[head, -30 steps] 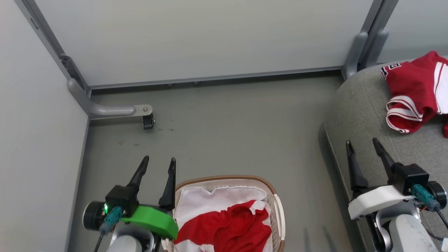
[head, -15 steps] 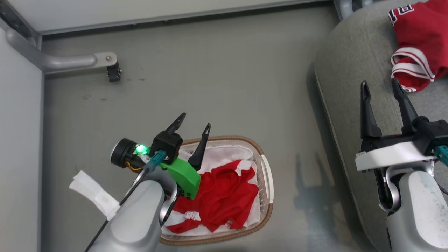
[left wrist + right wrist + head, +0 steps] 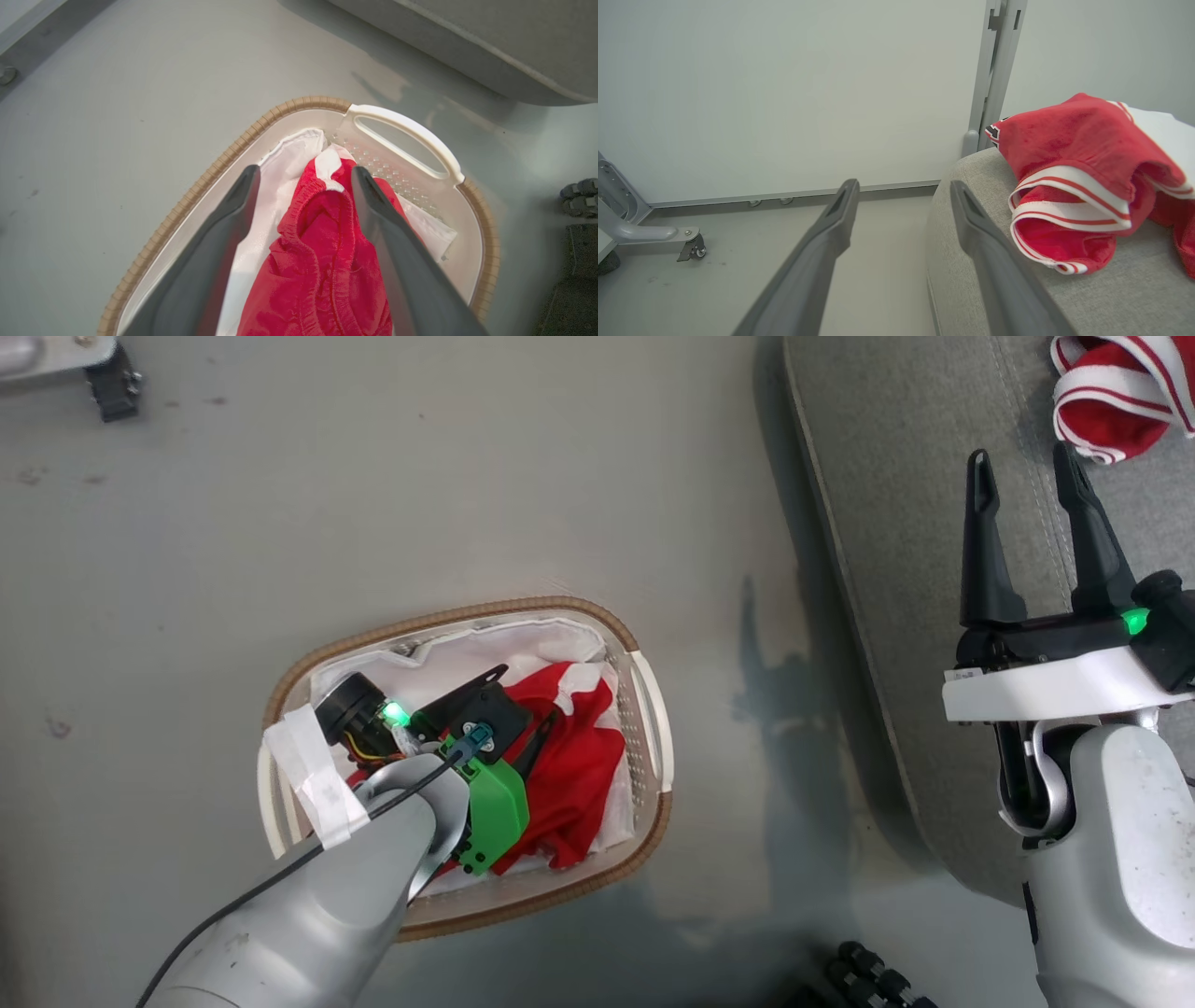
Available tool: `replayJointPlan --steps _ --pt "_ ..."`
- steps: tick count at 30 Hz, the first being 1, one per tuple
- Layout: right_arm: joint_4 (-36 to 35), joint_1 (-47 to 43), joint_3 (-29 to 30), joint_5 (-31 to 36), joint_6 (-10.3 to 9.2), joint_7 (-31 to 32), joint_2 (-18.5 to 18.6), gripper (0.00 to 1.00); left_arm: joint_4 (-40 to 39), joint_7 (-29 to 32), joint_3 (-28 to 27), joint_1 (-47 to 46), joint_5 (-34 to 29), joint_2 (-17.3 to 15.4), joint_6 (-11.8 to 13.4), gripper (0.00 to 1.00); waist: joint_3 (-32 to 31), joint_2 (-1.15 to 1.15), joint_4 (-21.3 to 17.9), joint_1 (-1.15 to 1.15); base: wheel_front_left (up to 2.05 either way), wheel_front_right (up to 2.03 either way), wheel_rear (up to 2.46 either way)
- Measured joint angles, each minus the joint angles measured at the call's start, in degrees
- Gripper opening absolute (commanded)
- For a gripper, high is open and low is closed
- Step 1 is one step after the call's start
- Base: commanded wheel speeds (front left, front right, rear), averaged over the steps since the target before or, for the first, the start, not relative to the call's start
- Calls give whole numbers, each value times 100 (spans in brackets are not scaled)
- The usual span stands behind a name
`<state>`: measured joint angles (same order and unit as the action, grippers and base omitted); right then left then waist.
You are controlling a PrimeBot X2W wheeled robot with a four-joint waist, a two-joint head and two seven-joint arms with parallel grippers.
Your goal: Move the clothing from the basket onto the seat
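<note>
The white basket with its brown rim stands on the floor, a white liner inside. A crumpled piece of red clothing lies in it. My left gripper is down inside the basket and open. In the left wrist view its fingers straddle a raised fold of the red clothing, and the gripper is not closed on it. My right gripper hangs open and empty over the edge of the grey seat. More red clothing with white stripes lies on the seat beyond it.
Grey floor surrounds the basket. The basket's white handle faces the seat. A partition leg with a caster stands at the far left by the pale wall. Black wheels show at the bottom edge.
The head camera has tilted down, shifting the whole picture. My left gripper has dropped from beside the basket's rim into the basket, over the red clothing. The right gripper stays open over the seat.
</note>
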<state>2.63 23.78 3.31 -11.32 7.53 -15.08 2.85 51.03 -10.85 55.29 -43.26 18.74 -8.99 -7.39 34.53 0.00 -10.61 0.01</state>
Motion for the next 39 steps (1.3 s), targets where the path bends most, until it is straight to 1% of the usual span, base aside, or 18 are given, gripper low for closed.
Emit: replayJointPlan --steps 3,6,9,14,21,22,23,24,25,26,27,33,39 --pt "-89 110 -102 -164 0 0 3 100 314 175 460 -211 260 -123 0 100 338 0 -260 0 0 0 0" --pt "-143 157 -186 -305 0 0 4 100 541 276 748 -410 271 -249 0 100 562 0 -455 0 0 0 0" --pt "-177 182 -275 -408 0 0 2 100 856 332 845 -630 267 -352 0 100 791 0 -643 0 0 0 0" --pt "-265 267 -379 -550 0 0 3 100 1240 534 928 -786 355 -409 0 100 1099 0 -918 0 0 0 0" --pt "-320 276 -439 -654 0 0 1 100 1489 673 968 -952 631 -454 0 100 1460 0 -1232 -1 0 0 0" --pt "-321 276 -437 -662 0 0 1 100 1507 673 978 -953 657 -453 -1 90 1502 0 -1267 -1 0 0 0" --pt "-323 276 -433 -662 0 0 1 100 1518 672 973 -957 703 -445 -1 60 1531 0 -1289 -1 0 0 0" --pt "-323 276 -420 -662 0 0 1 100 1530 666 966 -966 761 -436 -1 43 1564 0 -1308 -1 0 0 0" --pt "-323 275 -404 -661 0 0 1 100 1540 627 961 -974 809 -420 -1 28 1590 0 -1317 -1 0 0 0" --pt "-319 275 -392 -658 0 0 1 100 1544 592 960 -981 836 -404 0 8 1599 0 -1313 -1 0 0 0" --pt "-313 275 -385 -647 0 0 -2 100 1552 537 960 -986 856 -381 -1 0 1602 0 -1300 -1 0 0 0" --pt "-282 278 -324 -543 0 0 -2 100 1570 132 687 -982 1228 -146 1 0 1485 0 -1146 -1 0 0 0" --pt "-176 293 -259 -336 0 0 -5 100 1388 -255 575 -773 1396 76 1 0 1174 0 -939 -1 0 0 0"
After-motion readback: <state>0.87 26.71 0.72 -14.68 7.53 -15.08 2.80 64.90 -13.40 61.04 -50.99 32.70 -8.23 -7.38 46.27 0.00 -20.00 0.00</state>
